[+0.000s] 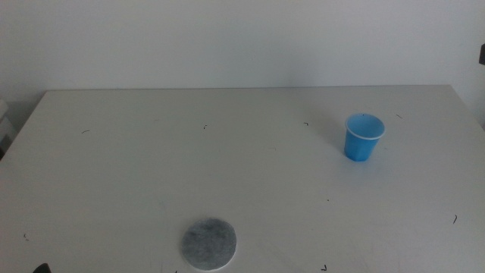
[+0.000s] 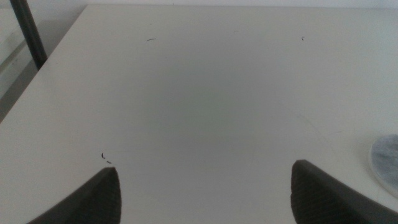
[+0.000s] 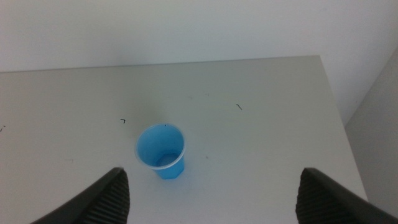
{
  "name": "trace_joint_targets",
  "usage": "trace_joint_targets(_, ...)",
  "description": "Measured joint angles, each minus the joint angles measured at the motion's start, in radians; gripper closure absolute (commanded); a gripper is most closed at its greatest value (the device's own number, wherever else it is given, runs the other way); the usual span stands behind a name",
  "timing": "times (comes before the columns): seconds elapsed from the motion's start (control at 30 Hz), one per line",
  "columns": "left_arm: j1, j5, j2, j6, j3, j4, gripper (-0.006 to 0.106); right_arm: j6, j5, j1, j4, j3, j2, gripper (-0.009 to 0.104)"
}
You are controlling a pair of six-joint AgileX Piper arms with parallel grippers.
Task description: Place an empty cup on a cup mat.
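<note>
The bright blue cup stands upright and empty at the right of the white table. The grey round cup mat lies flat near the table's front edge, left of centre, with nothing on it. In the right wrist view my right gripper is open and empty, with its jaws wide apart above the table and short of the cup. In the left wrist view my left gripper is open and empty over bare table, and the mat's edge shows off to one side. Neither gripper touches anything.
The white table carries only small dark specks. Its left edge and a dark post show in the left wrist view. Its far right corner shows in the right wrist view. A white wall stands behind the table.
</note>
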Motion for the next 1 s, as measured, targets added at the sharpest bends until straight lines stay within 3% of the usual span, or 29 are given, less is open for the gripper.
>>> trace_joint_targets(0.4, 0.000, 0.000, 0.000, 0.000, 0.000, 0.000, -0.005, 0.000, 0.213, 0.052, 0.078, -0.275, 0.294, 0.001)
trace_joint_targets(0.73, 0.000, 0.000, 0.000, 0.000, 0.000, 0.000, -0.005, 0.000, 0.132, 0.088, 0.089, -0.313, 0.380, 0.001)
trace_joint_targets(1.0, 0.000, 0.000, 0.000, 0.000, 0.000, 0.000, -0.005, 0.000, 0.173, 0.089, 0.069, -0.398, 0.533, 0.001)
